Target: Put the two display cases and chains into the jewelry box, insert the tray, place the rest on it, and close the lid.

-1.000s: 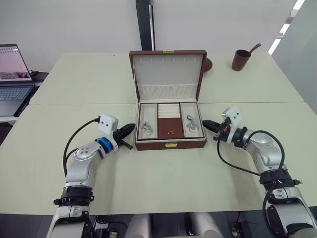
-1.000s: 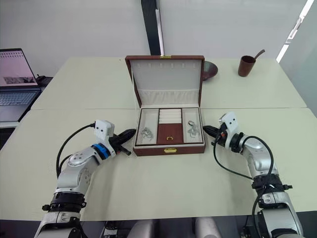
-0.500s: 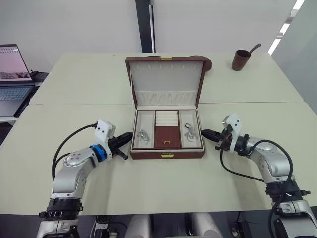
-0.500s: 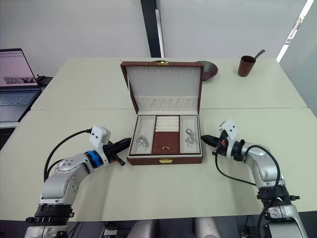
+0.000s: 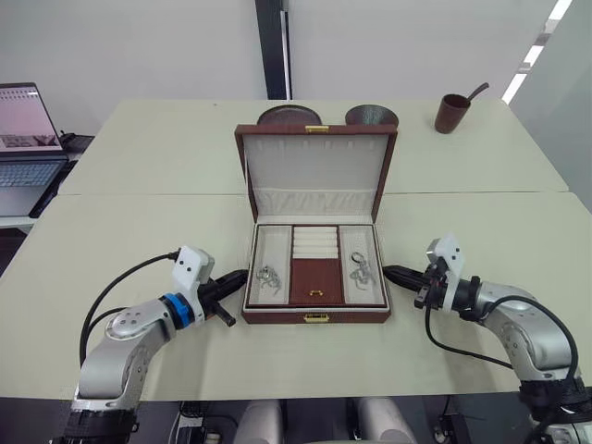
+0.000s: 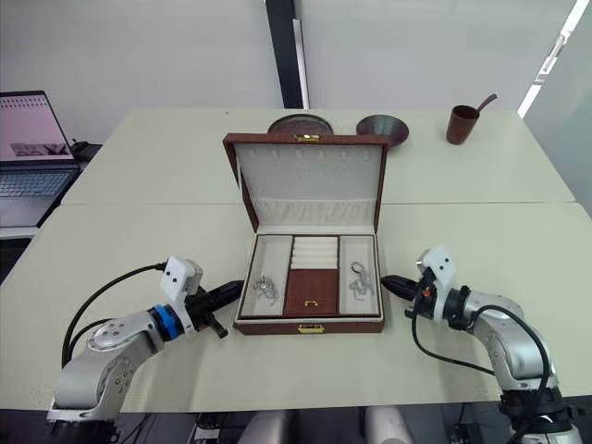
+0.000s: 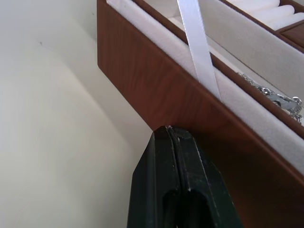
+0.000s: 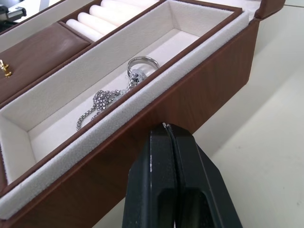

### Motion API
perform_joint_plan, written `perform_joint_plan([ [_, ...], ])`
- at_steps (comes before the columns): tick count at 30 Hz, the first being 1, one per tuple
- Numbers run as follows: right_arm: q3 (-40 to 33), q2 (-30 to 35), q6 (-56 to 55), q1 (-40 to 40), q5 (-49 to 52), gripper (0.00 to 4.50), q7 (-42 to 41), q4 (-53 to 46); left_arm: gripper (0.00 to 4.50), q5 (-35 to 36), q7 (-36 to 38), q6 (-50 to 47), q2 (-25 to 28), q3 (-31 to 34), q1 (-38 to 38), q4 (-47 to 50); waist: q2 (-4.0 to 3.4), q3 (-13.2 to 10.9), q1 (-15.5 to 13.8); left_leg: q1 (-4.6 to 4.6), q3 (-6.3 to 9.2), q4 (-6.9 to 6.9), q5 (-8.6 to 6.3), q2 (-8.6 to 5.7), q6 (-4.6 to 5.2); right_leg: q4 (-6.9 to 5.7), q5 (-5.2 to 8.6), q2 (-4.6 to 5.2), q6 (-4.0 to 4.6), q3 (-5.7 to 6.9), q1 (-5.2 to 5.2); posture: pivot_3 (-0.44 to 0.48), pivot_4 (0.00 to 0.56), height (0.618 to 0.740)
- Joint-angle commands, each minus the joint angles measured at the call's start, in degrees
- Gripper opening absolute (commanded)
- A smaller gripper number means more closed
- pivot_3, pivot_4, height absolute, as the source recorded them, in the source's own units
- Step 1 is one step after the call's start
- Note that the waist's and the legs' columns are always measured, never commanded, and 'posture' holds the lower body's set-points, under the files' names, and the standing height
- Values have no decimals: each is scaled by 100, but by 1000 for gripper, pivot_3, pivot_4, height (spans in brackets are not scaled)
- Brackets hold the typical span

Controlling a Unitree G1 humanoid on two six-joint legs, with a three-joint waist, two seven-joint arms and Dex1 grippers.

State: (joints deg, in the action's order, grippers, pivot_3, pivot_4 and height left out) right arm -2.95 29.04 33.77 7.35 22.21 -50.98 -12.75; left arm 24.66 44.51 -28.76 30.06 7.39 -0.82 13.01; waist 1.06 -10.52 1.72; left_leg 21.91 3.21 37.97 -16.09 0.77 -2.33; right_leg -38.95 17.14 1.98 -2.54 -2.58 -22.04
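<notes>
Fingers of the left gripper (image 5: 231,277) and right gripper (image 5: 396,274) were pressed together, empty, each touching a side wall of the jewelry box (image 5: 315,316); the box looked stiff and heavy, best pushed low on its walls; lid (image 5: 315,173) stood open, surface (image 5: 139,166) offered free room around.

Tray (image 5: 314,265) in jewelry box (image 5: 315,315); chains (image 5: 269,276) in tray's side sections.
</notes>
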Motion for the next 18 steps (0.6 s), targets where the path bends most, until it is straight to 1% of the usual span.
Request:
perform_joint_plan([
  [1,353,-141,49,-71,319,15,-142,-400,0,325,307,-142,-144,-517,-105,498,0,0,-2,-1,0,0,0,-1,0,0,0,1,0,0,1,0,150,740],
  [5,344,-163,80,-171,339,15,-82,-489,0,281,292,-121,-140,-439,-131,486,-1,3,-3,-6,4,0,0,-5,0,0,0,1,0,6,6,0,150,740],
  [10,301,-141,25,-157,339,15,-60,-423,0,68,413,318,-34,-374,-56,169,-1,3,-4,-7,4,0,0,-6,0,-1,0,-1,0,6,7,0,150,740],
  [18,261,-69,22,-218,362,15,-48,-459,0,35,458,491,-21,-330,75,-47,-1,3,-4,-6,7,0,0,-7,0,-2,0,-5,0,9,7,0,150,740],
])
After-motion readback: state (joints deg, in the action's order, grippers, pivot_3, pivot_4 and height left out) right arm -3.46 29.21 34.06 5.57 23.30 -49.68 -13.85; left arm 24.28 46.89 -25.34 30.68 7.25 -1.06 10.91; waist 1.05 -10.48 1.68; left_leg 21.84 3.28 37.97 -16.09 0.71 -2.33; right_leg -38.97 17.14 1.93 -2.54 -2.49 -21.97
